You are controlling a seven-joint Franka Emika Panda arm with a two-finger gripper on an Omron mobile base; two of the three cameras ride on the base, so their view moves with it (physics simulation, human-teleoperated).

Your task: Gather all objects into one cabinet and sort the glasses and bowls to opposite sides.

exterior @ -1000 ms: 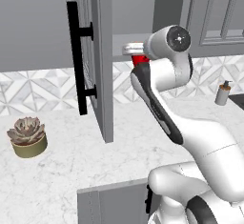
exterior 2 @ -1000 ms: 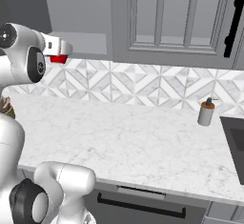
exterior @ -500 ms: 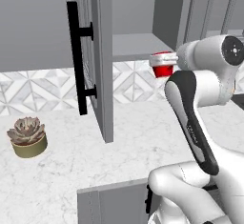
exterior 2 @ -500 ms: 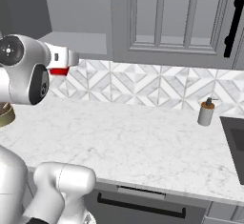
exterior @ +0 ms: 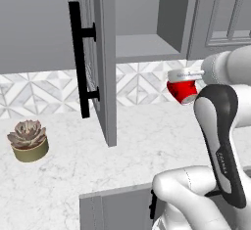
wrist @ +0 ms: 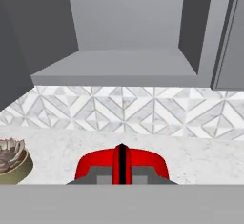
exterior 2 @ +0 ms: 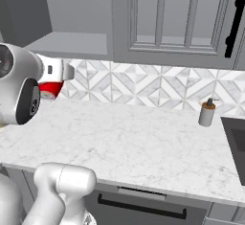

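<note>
Jaws clamped tight on the red mug (exterior: 182, 90), we are holding it at right of the left base frame, while the open cabinet's shelf (exterior: 144, 47) is lying up-left of the gripper (exterior: 186, 77).

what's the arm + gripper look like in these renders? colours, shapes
Glossy white rounded arm shells with dark grey joint seams and a dark band along the upright link; faint grey lettering on it, unreadable. Round white joint cap with a dark disc face in the right base view. White boxy gripper body, small dark fingertips. No cables visible.
</note>
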